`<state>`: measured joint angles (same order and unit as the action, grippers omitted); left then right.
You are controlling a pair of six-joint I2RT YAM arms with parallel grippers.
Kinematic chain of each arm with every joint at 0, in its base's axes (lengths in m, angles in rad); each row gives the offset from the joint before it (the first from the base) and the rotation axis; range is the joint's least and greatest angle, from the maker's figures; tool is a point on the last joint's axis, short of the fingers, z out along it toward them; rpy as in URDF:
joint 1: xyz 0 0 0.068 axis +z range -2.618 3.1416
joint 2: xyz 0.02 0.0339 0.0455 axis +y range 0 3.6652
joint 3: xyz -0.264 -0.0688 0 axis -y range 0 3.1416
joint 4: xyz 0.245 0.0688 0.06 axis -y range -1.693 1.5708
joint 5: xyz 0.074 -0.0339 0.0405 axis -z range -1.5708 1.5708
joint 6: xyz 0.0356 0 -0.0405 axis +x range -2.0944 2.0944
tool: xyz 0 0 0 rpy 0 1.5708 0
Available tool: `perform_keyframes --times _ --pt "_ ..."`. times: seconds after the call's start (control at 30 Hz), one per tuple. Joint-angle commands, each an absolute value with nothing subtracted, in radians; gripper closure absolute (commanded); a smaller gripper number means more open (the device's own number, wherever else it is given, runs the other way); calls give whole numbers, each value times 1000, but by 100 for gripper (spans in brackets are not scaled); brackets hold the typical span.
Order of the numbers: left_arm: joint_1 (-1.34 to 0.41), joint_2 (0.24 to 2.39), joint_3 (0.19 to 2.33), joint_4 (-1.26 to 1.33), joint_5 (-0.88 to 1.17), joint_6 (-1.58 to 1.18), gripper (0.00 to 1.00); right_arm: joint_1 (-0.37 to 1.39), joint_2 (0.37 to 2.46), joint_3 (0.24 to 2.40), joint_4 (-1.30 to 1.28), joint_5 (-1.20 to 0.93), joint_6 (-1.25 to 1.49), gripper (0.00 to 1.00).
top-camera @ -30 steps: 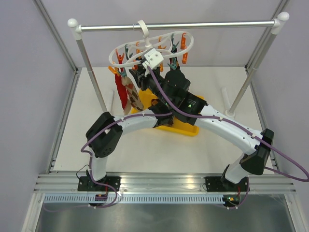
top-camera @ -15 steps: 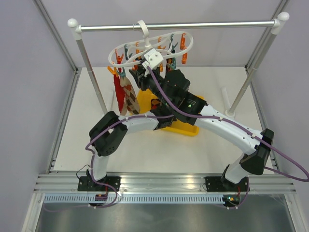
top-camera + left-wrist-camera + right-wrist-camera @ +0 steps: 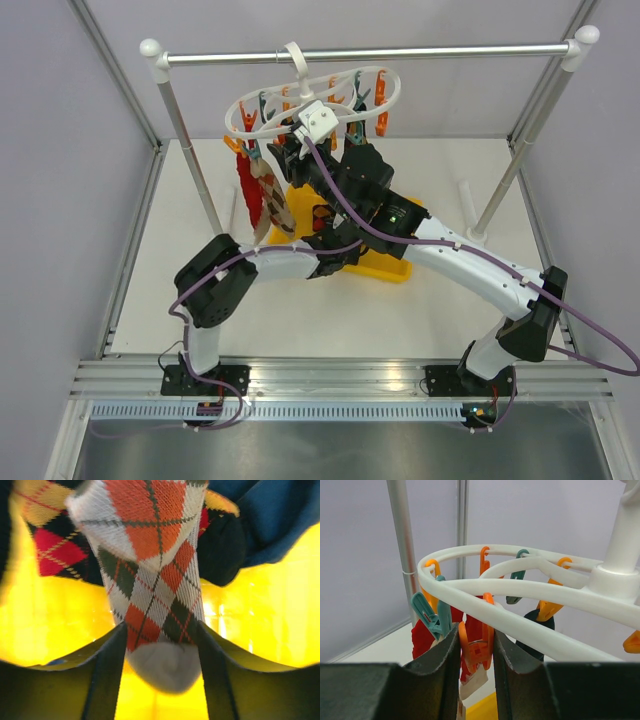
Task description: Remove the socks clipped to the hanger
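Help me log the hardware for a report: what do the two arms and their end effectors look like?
Both the left arm and right arm have white links joined by chunky black joint housings, with a purple cable running along each. The left end effector and right end effector each have two dark tapering fingers.

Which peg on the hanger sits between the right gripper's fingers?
The orange peg under the near rim of the white hanger, flanked on both sides by the right gripper. The teal peg beside it hangs outside the fingers; the rest sit farther back.
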<state>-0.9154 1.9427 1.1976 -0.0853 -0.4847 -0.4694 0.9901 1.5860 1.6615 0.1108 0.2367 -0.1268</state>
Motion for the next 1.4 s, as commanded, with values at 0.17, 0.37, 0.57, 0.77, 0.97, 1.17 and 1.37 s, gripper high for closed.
perform_keyframes --times 0.17,0.37,0.57,0.77,0.97,1.17,1.37 --pt "-916 1712 1088 123 -434 -396 33 988 1585 1694 115 247 -124 97" --pt "-937 1603 984 202 -397 -336 31 989 1574 1684 114 255 -126 97" --pt "-951 1473 824 284 -342 -328 30 988 1552 1658 114 259 -130 97" --pt "-962 1335 724 290 -305 -334 31 989 1528 1635 115 273 -133 97" --pt "-962 1134 658 226 -311 -351 33 989 1509 1611 115 282 -133 95" --pt "-962 954 647 135 -363 -370 33 988 1497 1594 115 284 -133 94" --pt "-962 833 667 84 -445 -399 33 988 1489 1586 114 288 -133 94"
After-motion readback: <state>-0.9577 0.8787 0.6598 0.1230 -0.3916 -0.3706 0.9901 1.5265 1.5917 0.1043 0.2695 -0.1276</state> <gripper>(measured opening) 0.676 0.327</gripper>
